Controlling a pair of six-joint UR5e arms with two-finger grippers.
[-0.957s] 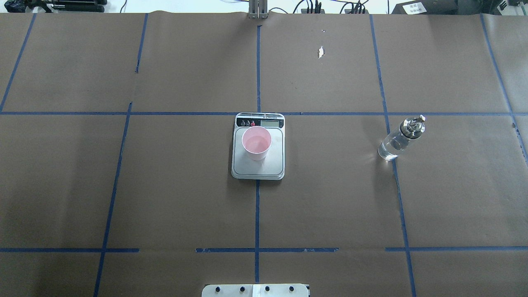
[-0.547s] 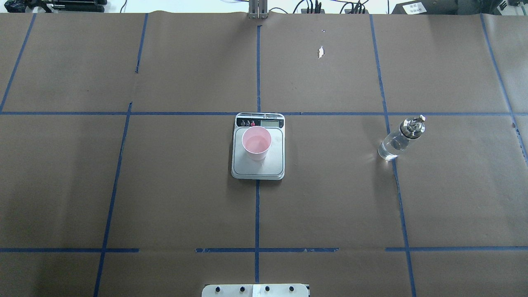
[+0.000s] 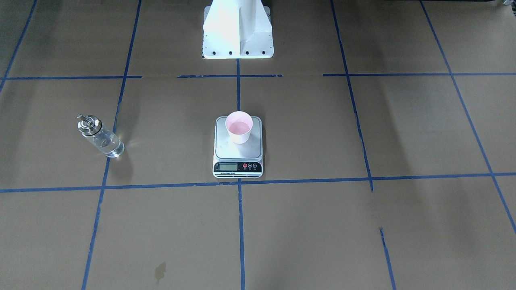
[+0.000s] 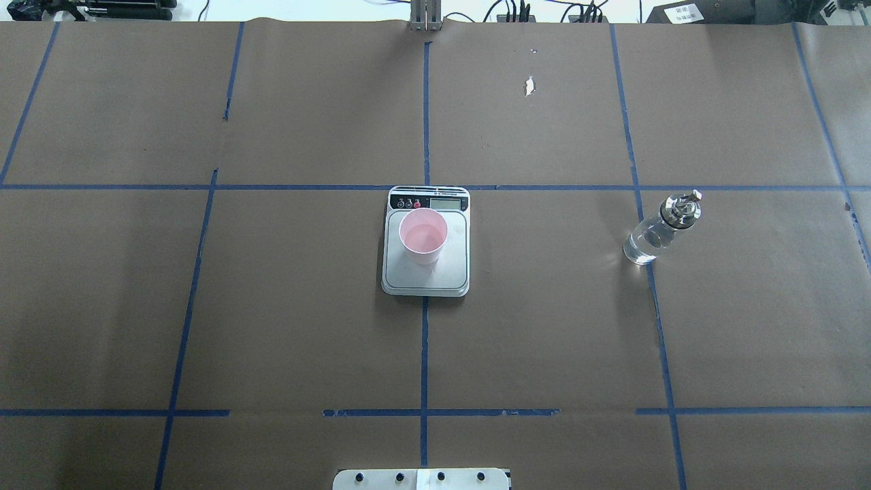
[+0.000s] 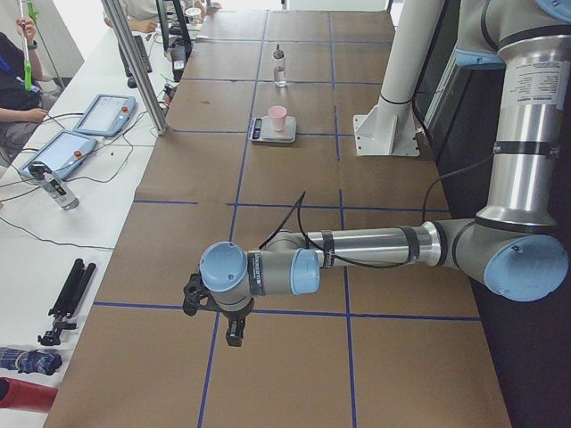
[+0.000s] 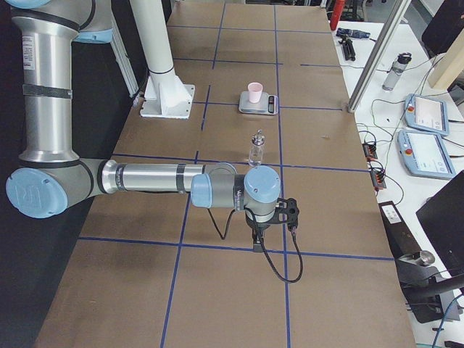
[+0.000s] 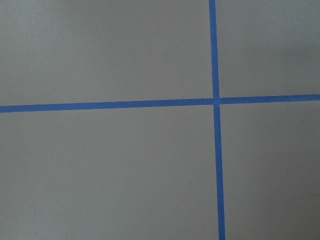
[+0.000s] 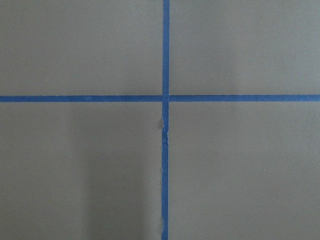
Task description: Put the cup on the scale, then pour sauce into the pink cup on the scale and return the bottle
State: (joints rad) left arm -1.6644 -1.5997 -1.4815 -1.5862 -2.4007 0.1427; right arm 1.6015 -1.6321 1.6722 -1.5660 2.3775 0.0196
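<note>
Pink tapered plastic cup (image 3: 239, 128), plain and handleless, stands upright on the silver-grey platform of the flat digital kitchen scale (image 3: 238, 152), toward the scale's edge nearest the white robot pedestal (image 3: 238, 28). The small clear glass bottle with a metal cap and spout (image 3: 100, 137) stands upright well apart from the scale, on the robot's right. The clear sauce (image 3: 109, 148) fills only its lower part.

From overhead, the cup's inside shows a flat, smooth pink surface partway down. I read that as liquid, but cannot be sure. Nothing is spilled on the scale's platform around it.

The exterior left view has the left gripper (image 5: 234, 332) hanging high over the brown paper, far from the scale. I cannot tell whether its fingers are spread or closed. The exterior right view shows the right gripper (image 6: 257, 243) hanging likewise, nearer the bottle than the scale. Its finger spacing is also unreadable.

Both wrist cameras see only brown paper and crossing blue tape (image 7: 216, 100).

My judgement: cup placement is done, and the bottle sits where a returned bottle would, so the task may be complete. If a pour is due, the right arm is the natural one. It should clamp the glass body below the cap, carry it level, and aim the spout over the cup's mouth. It should then tilt slowly without touching the cup or pressing on the scale.
</note>
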